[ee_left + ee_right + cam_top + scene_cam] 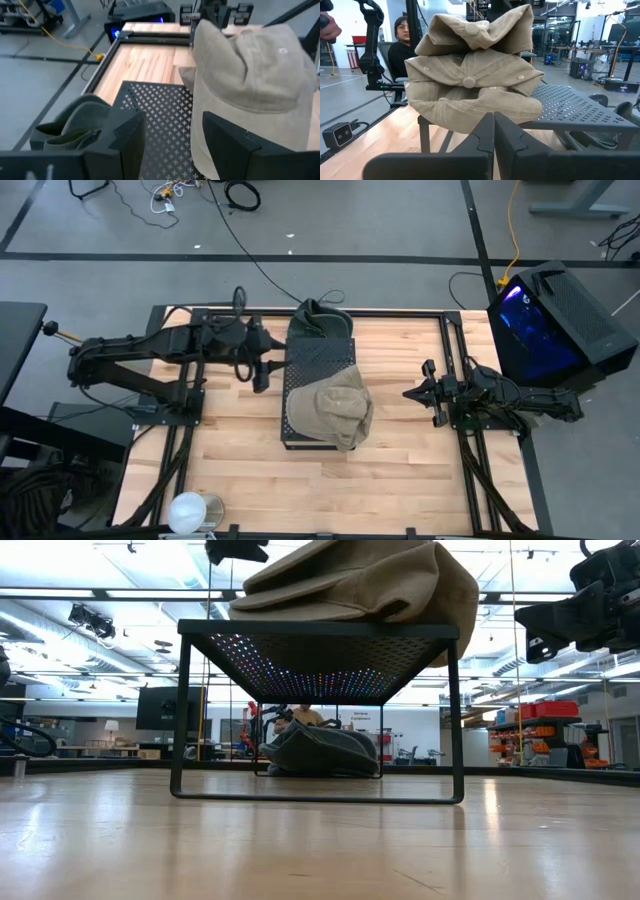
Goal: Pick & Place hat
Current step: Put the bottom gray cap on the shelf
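A tan hat (335,412) lies crumpled on the near half of a black perforated rack (315,360), overhanging its right and near edges. It also shows in the left wrist view (250,75) and the right wrist view (475,80). A dark green hat (318,318) lies on the table just beyond the rack's far edge. My left gripper (262,372) hovers open by the rack's left edge, pointing toward the tan hat and apart from it (172,130). My right gripper (412,393) rests shut to the right of the rack, facing the hat (494,120).
A computer case (550,320) with blue light stands beyond the table's right edge. A white round object (190,510) sits at the near left corner. A person (402,45) sits beyond the table's left side. Bare wood lies near of the rack.
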